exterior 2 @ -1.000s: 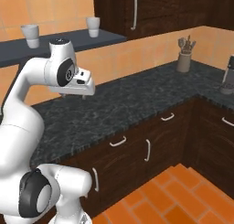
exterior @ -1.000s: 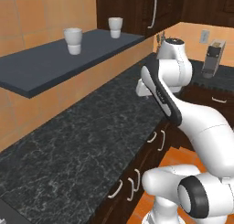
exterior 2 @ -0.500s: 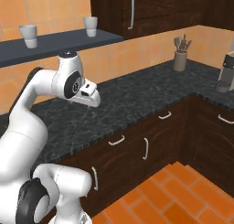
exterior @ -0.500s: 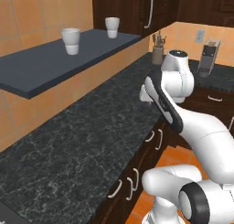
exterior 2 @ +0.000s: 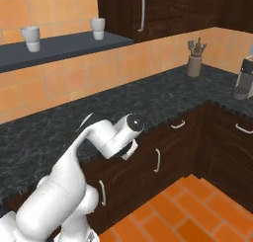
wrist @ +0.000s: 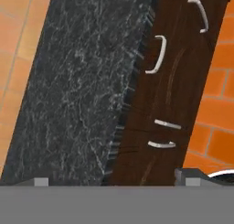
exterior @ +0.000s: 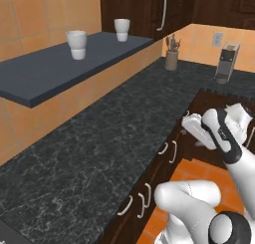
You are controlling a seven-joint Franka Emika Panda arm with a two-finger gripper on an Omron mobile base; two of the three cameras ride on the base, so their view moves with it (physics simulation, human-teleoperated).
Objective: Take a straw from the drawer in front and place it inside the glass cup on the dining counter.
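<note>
The gripper (wrist: 114, 179) is wide open; its two grey fingertips (wrist: 41, 181) stand far apart at the bottom of the hand view, with nothing between them. The arm is bent low, and the gripper (exterior 2: 130, 152) hangs just off the dark cabinet fronts (exterior 2: 123, 177), above the edge of the black speckled table (exterior: 99, 138). From the left base view the gripper (exterior: 187, 126) sits close to the table's front edge, above the orange tiled floor (exterior 2: 188, 206).

A drawer (exterior 2: 168, 132) with a slim pale handle lies under the table top to the gripper's right. It is shut, so its inside is hidden. The hand view looks along the table edge and down the cabinet fronts, with their pale handles (wrist: 157, 54).

On the grey shelf (exterior: 50, 73) above the table stand two white cups (exterior: 76, 44), well apart. A utensil pot (exterior: 172, 59) and a coffee machine (exterior: 226, 62) stand at the far corner.
</note>
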